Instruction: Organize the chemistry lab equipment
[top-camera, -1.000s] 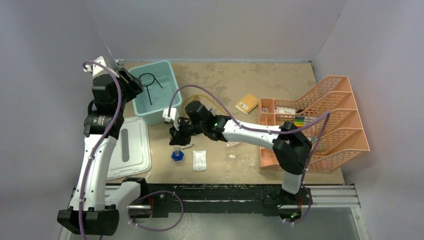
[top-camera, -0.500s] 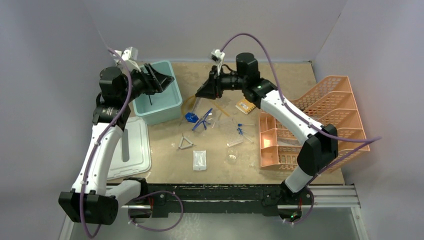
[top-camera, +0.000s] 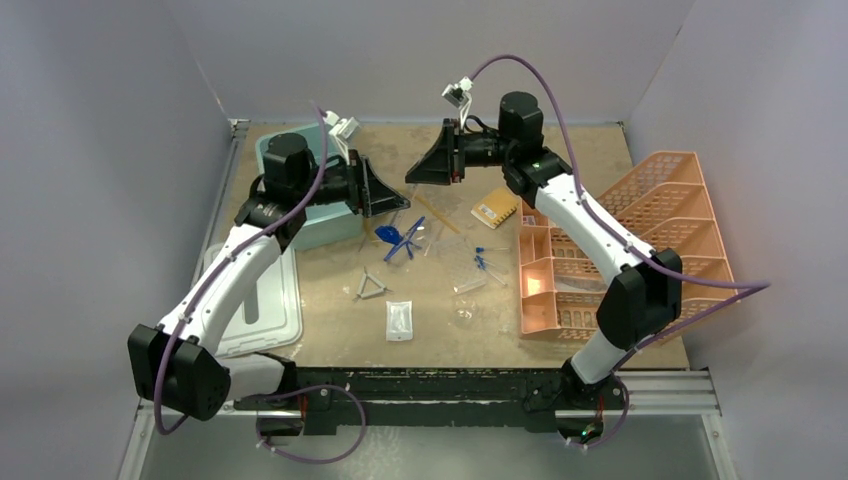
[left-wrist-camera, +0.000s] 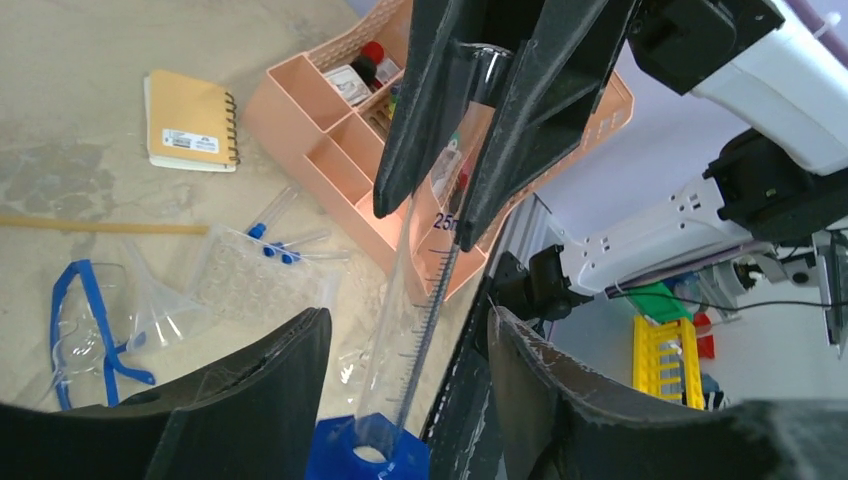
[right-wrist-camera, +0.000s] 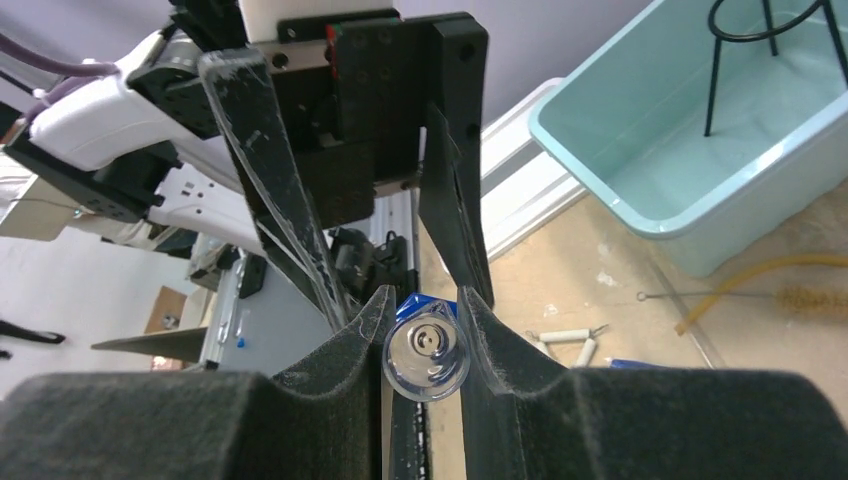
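The clear measuring cylinder with its blue foot hangs in the air over the far middle of the desk, just right of the teal tub, stretched between the two arms. The right fingers are clenched on its open mouth end. The left fingers stand released, spread on either side of the blue foot, with blue-framed goggles on the desk below.
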